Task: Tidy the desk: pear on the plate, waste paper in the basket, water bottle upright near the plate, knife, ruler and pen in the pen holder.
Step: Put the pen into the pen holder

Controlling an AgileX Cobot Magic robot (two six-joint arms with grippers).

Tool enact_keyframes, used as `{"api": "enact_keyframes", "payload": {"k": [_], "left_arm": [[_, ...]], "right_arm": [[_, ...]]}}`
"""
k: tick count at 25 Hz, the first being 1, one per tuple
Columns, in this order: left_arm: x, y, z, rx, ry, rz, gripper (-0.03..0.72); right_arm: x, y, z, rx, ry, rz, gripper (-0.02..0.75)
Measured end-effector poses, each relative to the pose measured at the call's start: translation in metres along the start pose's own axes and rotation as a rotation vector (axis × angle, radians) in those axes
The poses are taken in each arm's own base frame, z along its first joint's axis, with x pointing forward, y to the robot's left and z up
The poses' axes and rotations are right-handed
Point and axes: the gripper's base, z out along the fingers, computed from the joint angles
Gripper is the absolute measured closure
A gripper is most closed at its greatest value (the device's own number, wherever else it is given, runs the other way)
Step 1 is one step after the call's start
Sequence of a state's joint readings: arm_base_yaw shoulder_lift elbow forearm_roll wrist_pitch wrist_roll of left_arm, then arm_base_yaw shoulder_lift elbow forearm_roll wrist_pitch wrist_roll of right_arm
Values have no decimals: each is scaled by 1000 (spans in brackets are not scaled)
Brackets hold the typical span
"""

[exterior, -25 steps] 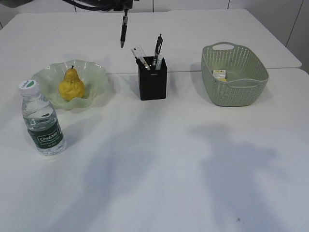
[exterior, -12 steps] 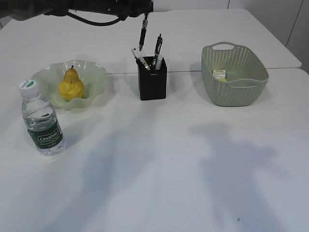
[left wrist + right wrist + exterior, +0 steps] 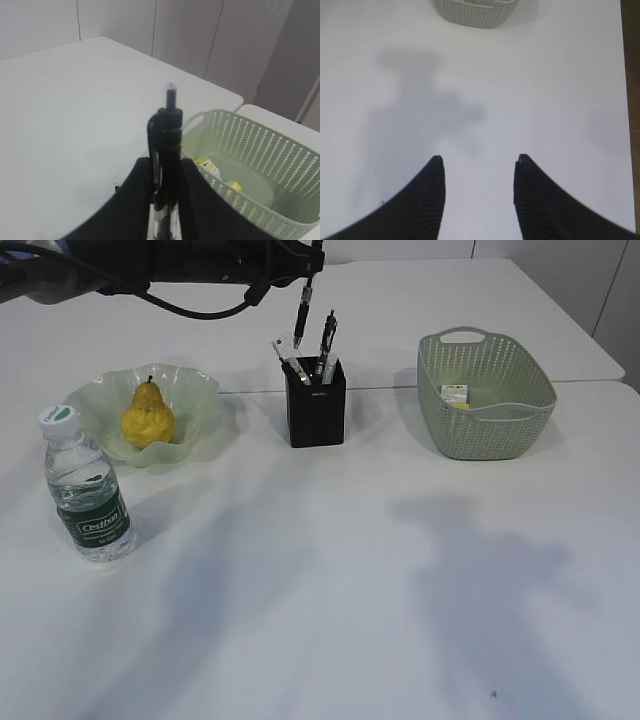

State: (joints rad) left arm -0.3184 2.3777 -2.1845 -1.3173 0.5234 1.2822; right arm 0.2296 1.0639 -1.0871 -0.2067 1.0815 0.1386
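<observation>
My left gripper (image 3: 309, 268) is shut on a black pen (image 3: 302, 312) and holds it upright just above the black pen holder (image 3: 316, 405), which has another pen (image 3: 327, 340) and a white-tipped item (image 3: 288, 350) in it. In the left wrist view the fingers (image 3: 135, 195) clamp the pen (image 3: 166, 140). The yellow pear (image 3: 148, 416) lies on the green plate (image 3: 200, 390). The water bottle (image 3: 87, 490) stands upright in front of the plate. Paper (image 3: 455, 393) lies in the green basket (image 3: 487, 430). My right gripper (image 3: 479, 161) is open and empty over bare table.
The basket shows at the right of the left wrist view (image 3: 260, 150) and at the top of the right wrist view (image 3: 475, 12). A seam between two tables runs behind the pen holder. The left arm (image 3: 150, 260) spans the back left.
My left gripper has carried the pen to the right and a little down, from behind the plate side to right over the pen holder. Nothing else has moved.
</observation>
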Motion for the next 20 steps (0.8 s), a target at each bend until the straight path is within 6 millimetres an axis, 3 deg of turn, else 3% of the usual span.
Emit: {"api": "enact_keyframes", "payload": {"k": [20], "left_arm": [[23,0,10,89,22,-13,600]], "right_arm": [[-1,0,0,-1,-6,0,370]]}}
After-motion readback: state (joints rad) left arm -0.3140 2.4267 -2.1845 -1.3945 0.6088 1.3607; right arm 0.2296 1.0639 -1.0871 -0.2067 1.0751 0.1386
